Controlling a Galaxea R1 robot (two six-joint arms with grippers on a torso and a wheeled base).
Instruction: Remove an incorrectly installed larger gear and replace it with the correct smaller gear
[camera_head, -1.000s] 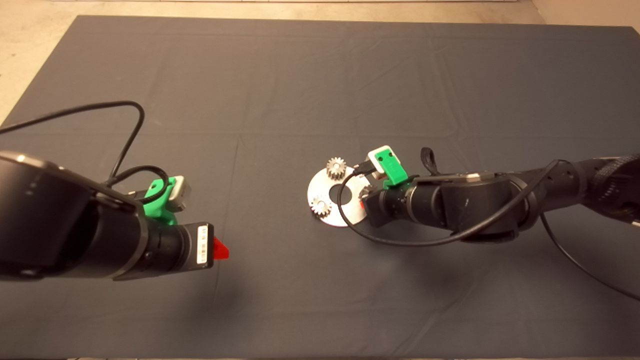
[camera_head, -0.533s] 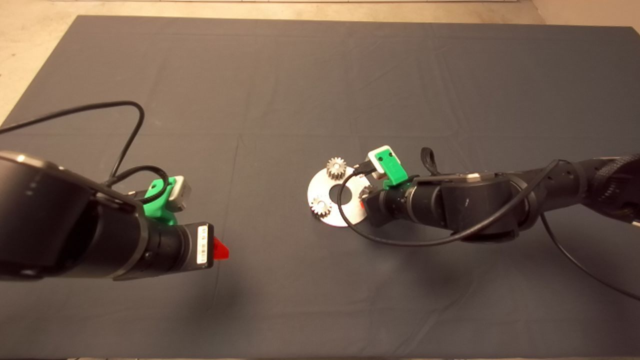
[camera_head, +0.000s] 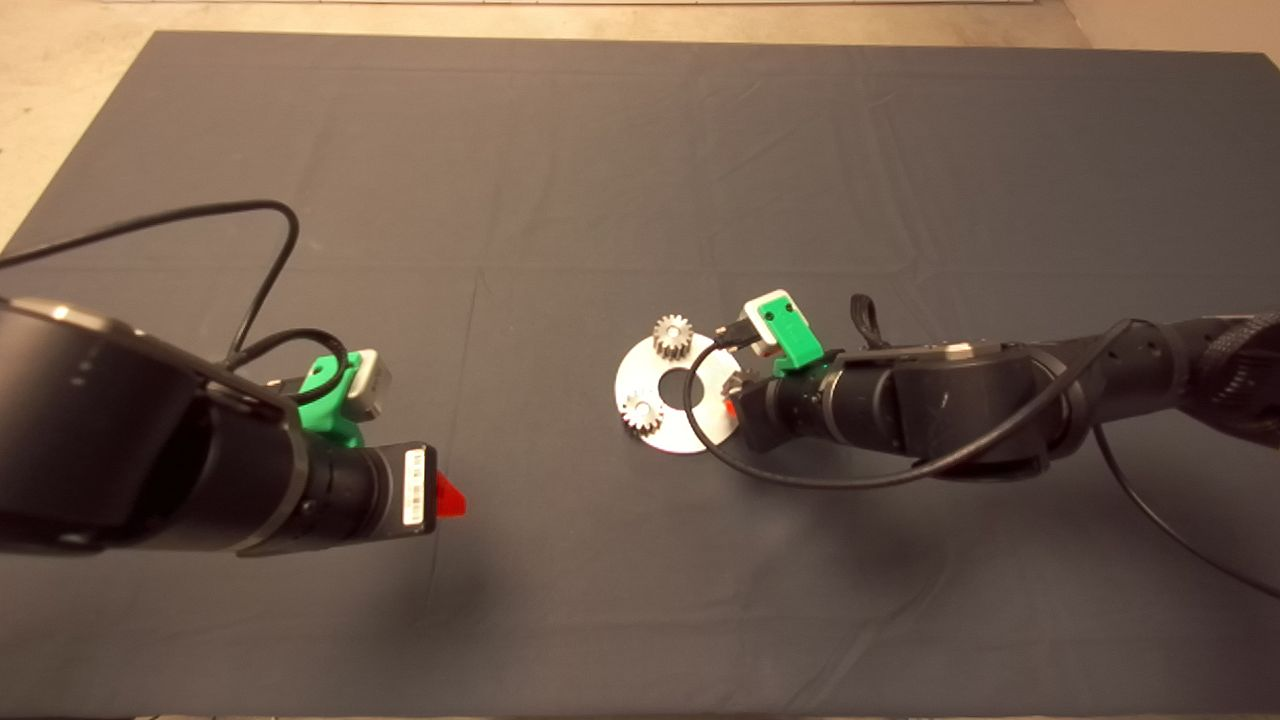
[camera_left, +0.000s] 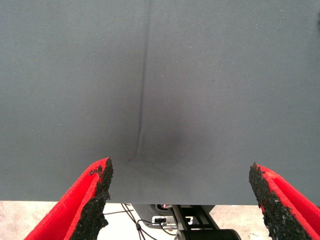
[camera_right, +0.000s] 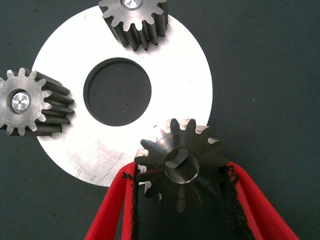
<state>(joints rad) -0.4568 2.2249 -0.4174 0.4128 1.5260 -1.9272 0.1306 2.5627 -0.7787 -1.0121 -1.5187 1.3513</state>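
Dark mat (camera_head: 560, 170): right gripper (camera_right: 180, 200) clamps gear (camera_right: 181, 164) over plate (camera_right: 75, 145); lift it away next. Left gripper (camera_left: 182, 200) spread, idle.

No text, brand, number or sign can be read anywhere, save a white mark like a 3 on the black hardware beyond the mat's edge. The one other thing that bears print is a small white label (camera_head: 413, 485) on the end of the left arm's black wrist, at the near left of the mat, and its marks are too small to make out. The gears, the metal disc, the mat and the green camera mounts carry no visible writing.
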